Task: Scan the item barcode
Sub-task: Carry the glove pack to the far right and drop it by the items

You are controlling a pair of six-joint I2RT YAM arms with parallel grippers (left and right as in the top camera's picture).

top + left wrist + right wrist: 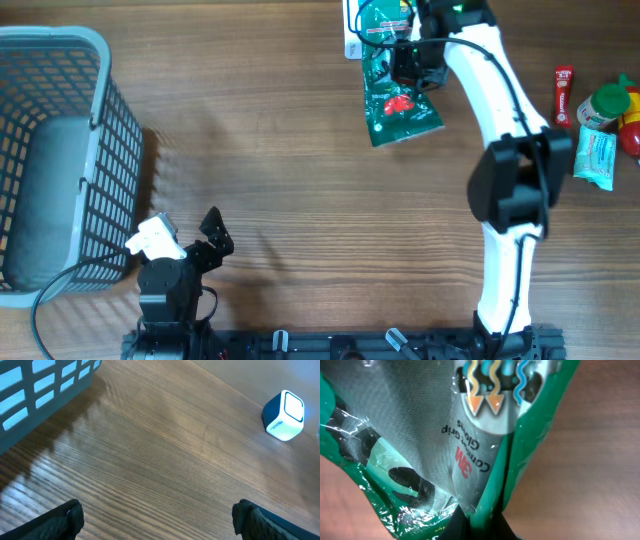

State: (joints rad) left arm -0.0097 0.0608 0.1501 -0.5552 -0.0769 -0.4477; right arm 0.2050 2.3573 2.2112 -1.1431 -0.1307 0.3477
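A green plastic pack of 3M Comfort Grip gloves [398, 100] hangs at the table's far middle, and my right gripper [408, 62] is shut on its upper part. The right wrist view is filled by the pack [420, 435], with my right gripper [480, 527] pinching its green edge. A small blue box with a glowing white face [283, 416] stands far across the table in the left wrist view. In the overhead view a white object [350, 35] shows behind the pack's top. My left gripper [187, 232] rests open near the front left, its jaws wide over bare wood [159, 520].
A grey mesh basket [70, 42] stands at the left edge, its wall also in the left wrist view [45, 390]. At the far right lie a red tube [563, 95], a green-capped bottle [605, 105], a teal packet [595, 158] and a red item [632, 135].
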